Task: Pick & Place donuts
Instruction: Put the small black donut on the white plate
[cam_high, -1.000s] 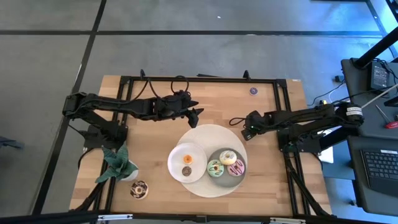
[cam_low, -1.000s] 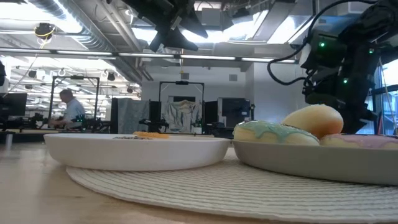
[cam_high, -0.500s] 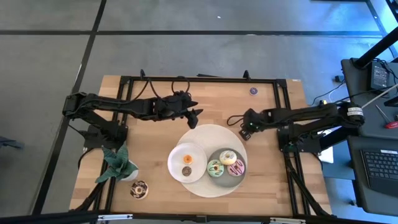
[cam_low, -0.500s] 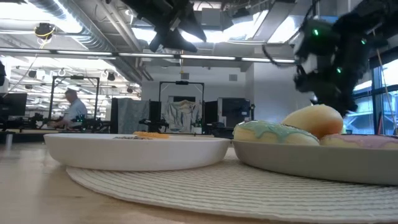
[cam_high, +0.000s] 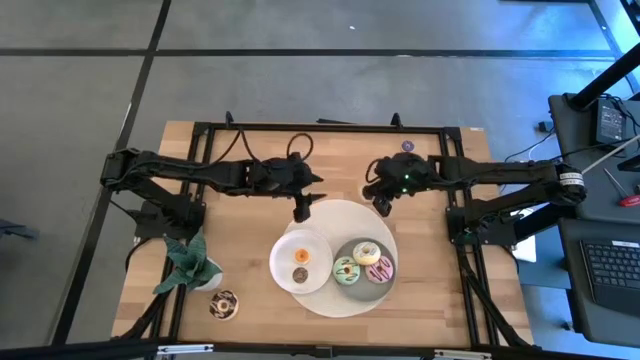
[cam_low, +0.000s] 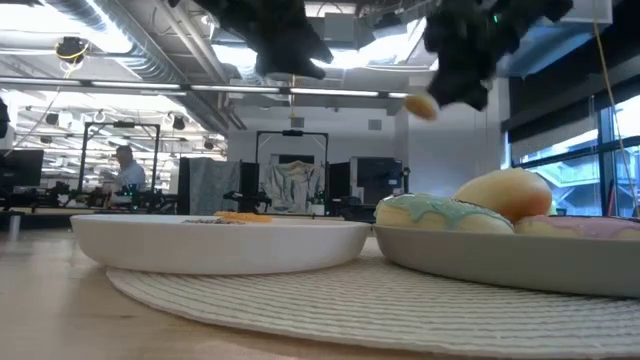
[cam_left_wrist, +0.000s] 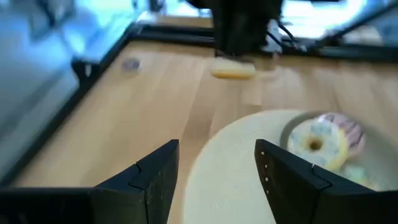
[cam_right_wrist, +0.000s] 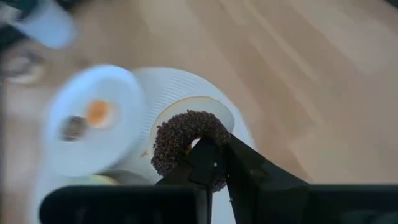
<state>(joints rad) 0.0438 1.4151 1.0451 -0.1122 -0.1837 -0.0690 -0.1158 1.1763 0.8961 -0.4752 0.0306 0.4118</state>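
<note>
Sprinkled ring donut (cam_right_wrist: 186, 142) (bumpy) in right pincer (cam_right_wrist: 214, 163).

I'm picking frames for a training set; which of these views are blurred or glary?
Right wrist view: the white plate smears with motion, while the chocolate sprinkled donut in the right gripper stays crisp. Left wrist view: soft throughout, blue glare top left. Low view: the arms are dark silhouettes against bright ceiling lights. High view: sharp, evenly lit.
</note>
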